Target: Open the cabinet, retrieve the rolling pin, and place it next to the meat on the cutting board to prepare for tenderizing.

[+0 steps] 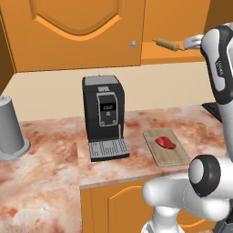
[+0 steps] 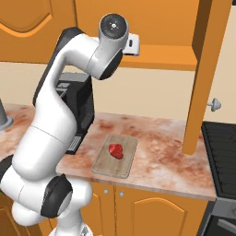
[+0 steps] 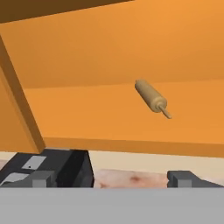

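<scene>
Lying on the open cabinet [image 1: 164, 57] shelf, the rolling pin [image 3: 152, 98] sits ahead of the wide-open, empty jaws. Below on the tabletop [image 2: 156, 152], the meat [image 2: 115, 150] rests on the cutting board [image 2: 103, 165] beside a coffee machine [image 1: 103, 113].

a black coffee machine [image 1: 104, 116] and grey canister [image 1: 10, 128] stand on the marble counter [image 1: 45, 173].

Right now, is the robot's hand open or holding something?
Gripper: open, holding nothing; the rolling pin lies apart from it on the cabinet shelf.
</scene>
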